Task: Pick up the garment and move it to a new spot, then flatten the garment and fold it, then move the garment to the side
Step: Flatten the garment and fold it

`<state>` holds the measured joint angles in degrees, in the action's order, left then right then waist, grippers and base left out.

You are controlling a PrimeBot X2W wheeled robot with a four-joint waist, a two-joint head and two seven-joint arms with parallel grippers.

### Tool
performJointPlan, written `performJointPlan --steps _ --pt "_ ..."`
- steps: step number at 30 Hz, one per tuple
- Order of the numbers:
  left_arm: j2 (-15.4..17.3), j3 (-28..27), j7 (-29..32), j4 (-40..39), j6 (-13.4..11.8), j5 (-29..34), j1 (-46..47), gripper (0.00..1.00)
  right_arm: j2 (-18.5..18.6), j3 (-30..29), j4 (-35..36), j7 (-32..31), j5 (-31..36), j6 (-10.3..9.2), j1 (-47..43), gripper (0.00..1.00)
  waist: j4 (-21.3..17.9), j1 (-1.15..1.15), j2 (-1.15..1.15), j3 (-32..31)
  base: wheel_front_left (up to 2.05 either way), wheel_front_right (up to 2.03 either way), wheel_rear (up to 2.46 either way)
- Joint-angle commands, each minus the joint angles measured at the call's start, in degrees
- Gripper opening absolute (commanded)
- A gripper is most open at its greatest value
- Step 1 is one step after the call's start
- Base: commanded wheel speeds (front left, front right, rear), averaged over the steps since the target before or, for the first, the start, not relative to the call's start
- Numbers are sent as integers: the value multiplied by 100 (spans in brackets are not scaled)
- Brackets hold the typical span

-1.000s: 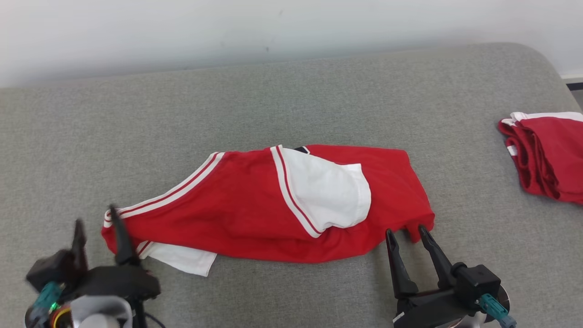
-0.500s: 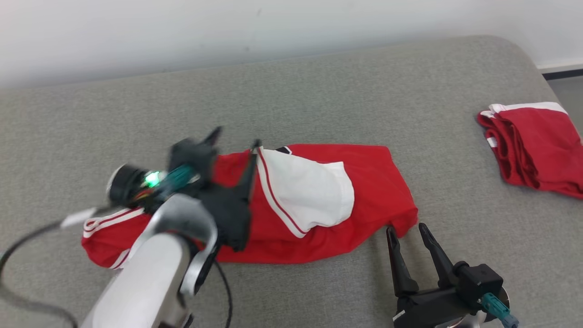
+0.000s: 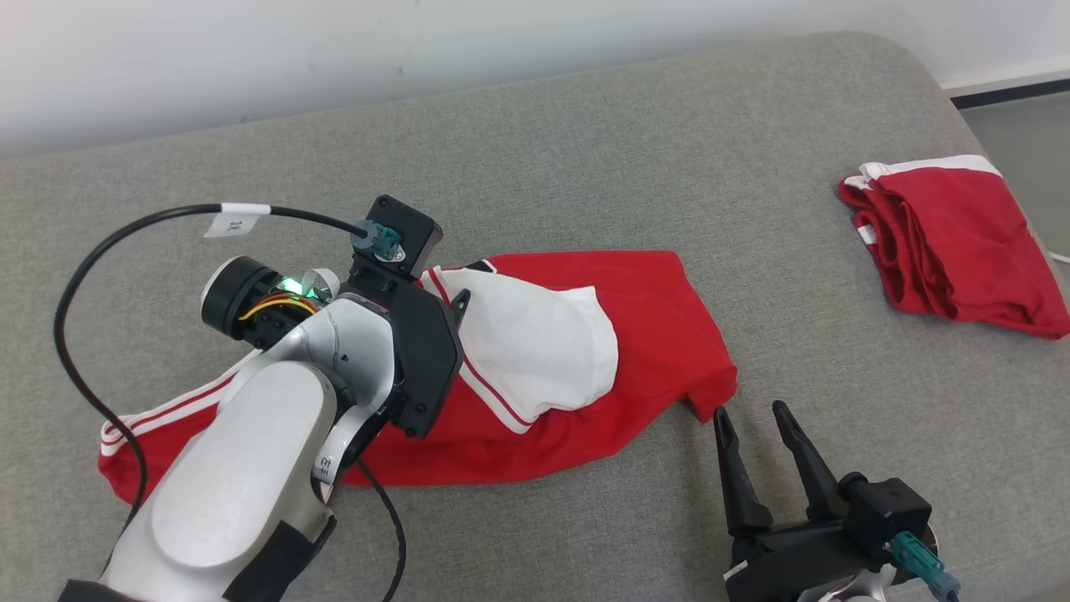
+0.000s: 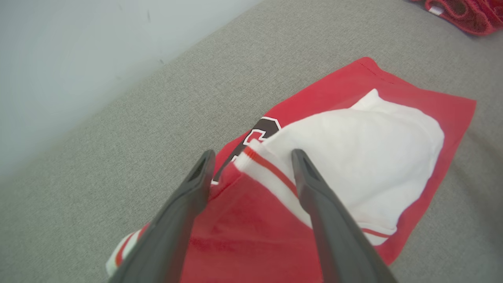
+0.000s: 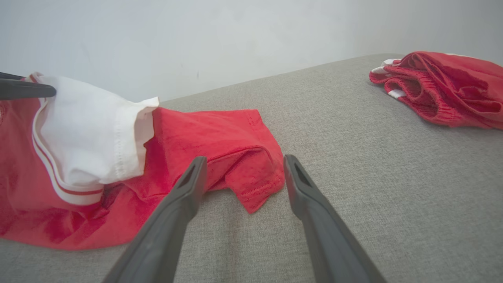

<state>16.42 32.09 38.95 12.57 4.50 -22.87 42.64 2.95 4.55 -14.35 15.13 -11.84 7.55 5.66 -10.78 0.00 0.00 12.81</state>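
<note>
Straddling the striped seam of the garment point(image 3: 660, 334), the left gripper point(image 4: 252, 157) is held apart, as is the right gripper point(image 3: 750, 414) at 5 o'clock; extra layers may be pinched, spoiling the flattening.

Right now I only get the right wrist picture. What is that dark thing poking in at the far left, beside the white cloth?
Observer: A finger of the left gripper. Its jaws are open, and between them lies the striped edge of the white sleeve.
Operator: Is anything printed on the shirt?
Observer: Yes. The left wrist view shows a dark, white-outlined print on the red garment, just past that edge.
Operator: Where does the shirt end on that side?
Observer: The head view shows it running under the pale left arm to a striped hem.
</note>
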Motion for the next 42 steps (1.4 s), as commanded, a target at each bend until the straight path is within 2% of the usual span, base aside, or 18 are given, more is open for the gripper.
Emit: performJointPlan --steps 1,2,3,9,15,16,18,21,26,27,28,34,38,42 --pt "18 -27 -30 -65 -10 -27 -7 42 -16 -19 15 1 -29 -14 2 100 26 0 0 2 0 0 0" --pt "25 -10 -49 -95 -3 -40 -43 8 -16 -23 18 1 -19 -14 -10 100 57 0 0 -2 0 0 0" --pt "33 11 -55 -126 13 -73 -108 0 -17 -24 20 1 -4 -14 -24 100 88 0 0 -13 0 0 0" --pt "180 17 -352 -665 33 -225 -622 0 -16 -35 3 1 115 -14 -68 100 333 0 0 -101 0 0 0" --pt "461 -2 -682 -1576 -91 -305 -1538 0 -15 -85 24 1 210 -14 -112 100 538 0 0 -126 0 0 0" --pt "609 -28 -742 -1987 -193 -375 -2003 0 -15 -96 34 1 260 -14 -136 100 620 0 0 -118 0 0 0" --pt "703 -19 -735 -2150 -247 -369 -2242 0 -16 -110 39 1 282 -14 -144 100 660 0 0 -110 0 0 0" --pt "963 -94 -660 -2528 -507 -390 -2895 0 -16 -129 65 1 325 -14 -144 100 771 0 0 -54 0 0 0" --pt "1262 -308 -507 -2508 -1050 -288 -3574 0 -15 -123 86 1 355 -14 -77 100 905 0 0 42 0 0 0" --pt "1279 -338 -490 -2471 -1151 -258 -3662 36 -15 -123 86 1 346 -14 -59 100 918 0 0 52 0 0 0" --pt "1265 -371 -476 -2455 -1248 -288 -3756 100 -15 -124 84 1 346 -14 -48 100 930 0 0 58 0 0 0" --pt "1067 -774 -576 -2769 -1667 -738 -4104 100 -15 -120 40 1 343 -14 -18 100 959 0 0 19 0 0 0" --pt "985 -1313 -988 -3163 -1937 -897 -4134 100 -14 -114 25 1 303 -14 -14 100 941 0 0 -24 0 0 0" --pt "1027 -1445 -1053 -3238 -1972 -870 -3985 100 -15 -129 21 1 264 -14 -34 100 929 0 0 -47 0 0 0"
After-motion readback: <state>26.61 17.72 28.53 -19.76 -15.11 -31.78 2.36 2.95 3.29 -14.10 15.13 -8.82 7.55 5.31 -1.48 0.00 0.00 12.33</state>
